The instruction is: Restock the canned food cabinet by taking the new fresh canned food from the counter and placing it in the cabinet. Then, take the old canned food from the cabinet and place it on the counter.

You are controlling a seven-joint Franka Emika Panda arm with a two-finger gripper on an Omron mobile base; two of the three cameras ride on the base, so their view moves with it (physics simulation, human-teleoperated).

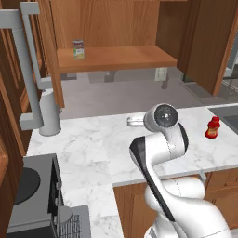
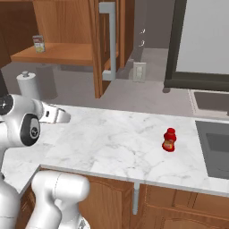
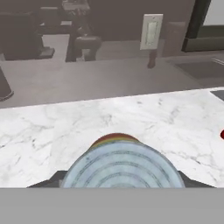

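The squat can [image 3: 121, 164] with its ribbed silver lid sits right at the jaws at 6 o'clock in the hand view, over the white marble worktop [image 3: 52, 131]; whether the jaws grip it cannot be told. The taller can [image 1: 78, 49] stands on the cabinet shelf [image 1: 121, 58] at 11 o'clock. A small red bottle [image 2: 169, 140] stands on the worktop at 3 o'clock.

The arm [image 1: 162, 153] is glossy white, built of thick rounded segments that swell into bulbous housings low down. A black band runs slantwise across the seam between two links. One joint ends in a round dark grey cap [image 1: 165, 115] with a paler ring and small marks on its face. In the right base view another dark grey disc [image 2: 30, 129] sits in a white casing, and a light grey link [image 2: 54, 114] juts out beside it.
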